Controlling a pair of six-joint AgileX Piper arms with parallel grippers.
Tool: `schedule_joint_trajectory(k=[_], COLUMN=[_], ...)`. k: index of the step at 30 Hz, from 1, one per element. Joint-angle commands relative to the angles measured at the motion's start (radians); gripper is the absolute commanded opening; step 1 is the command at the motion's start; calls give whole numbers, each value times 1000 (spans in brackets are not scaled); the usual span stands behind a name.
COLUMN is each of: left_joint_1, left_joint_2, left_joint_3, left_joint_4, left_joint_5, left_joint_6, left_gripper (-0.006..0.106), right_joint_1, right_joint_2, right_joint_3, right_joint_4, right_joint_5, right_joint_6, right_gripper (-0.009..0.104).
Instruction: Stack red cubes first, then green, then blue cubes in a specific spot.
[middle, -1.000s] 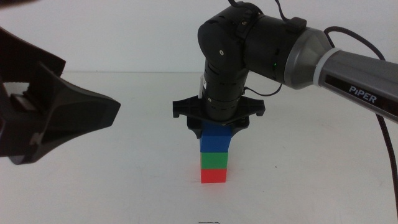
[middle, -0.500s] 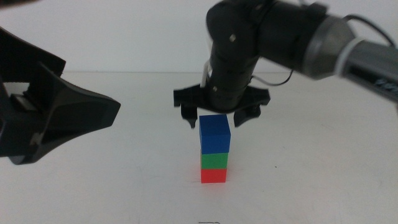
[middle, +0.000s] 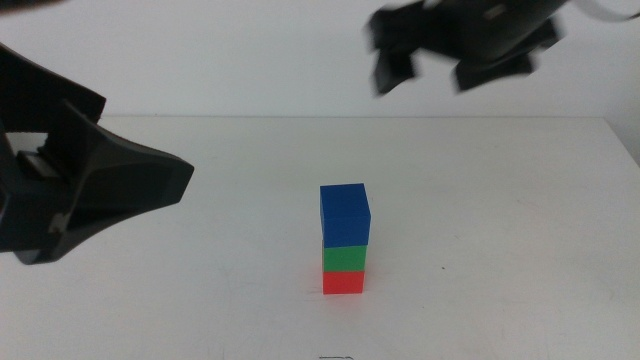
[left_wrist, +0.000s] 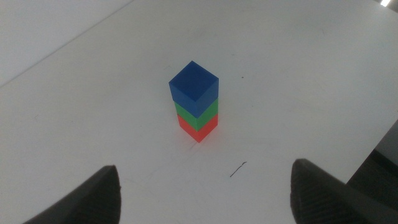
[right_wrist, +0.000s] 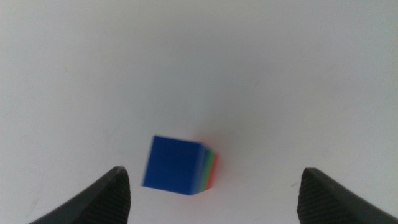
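Observation:
A stack stands on the white table: the red cube (middle: 343, 283) at the bottom, the green cube (middle: 344, 259) on it, the blue cube (middle: 345, 214) on top. The stack also shows in the left wrist view, red (left_wrist: 200, 129), green (left_wrist: 198, 113), blue (left_wrist: 194, 88), and from above in the right wrist view, where the blue cube (right_wrist: 173, 164) hides most of the others. My right gripper (middle: 452, 62) is open and empty, high above and to the right of the stack. My left gripper (left_wrist: 205, 190) is open and empty, held left of the stack.
The left arm's dark body (middle: 80, 185) fills the left side of the middle view. The table's far edge (middle: 400, 117) runs behind the stack. A dark edge of the table (left_wrist: 379, 155) shows in the left wrist view.
My right gripper has let go of the blue cube and risen up and to the right, away from the stack. The stack and the left arm have not moved.

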Motion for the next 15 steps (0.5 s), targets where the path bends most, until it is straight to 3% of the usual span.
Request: schedule_joint_trajectory(k=[1,15], left_joint_1=[-2,-2], left_joint_2=[-6,-6], left_joint_3=[-21,-21], left_joint_4=[-3,-3], left_joint_5=[-61,-61], left_joint_6=[-8,-8], left_gripper=[94,94], right_joint_1=[-44,-404], right_joint_2=[-108,-585], right_joint_3=[-11,522], right_joint_4=[4,29], right_joint_5=[39,-439], right_joint_6=[-91,-186], right_gripper=[80,80])
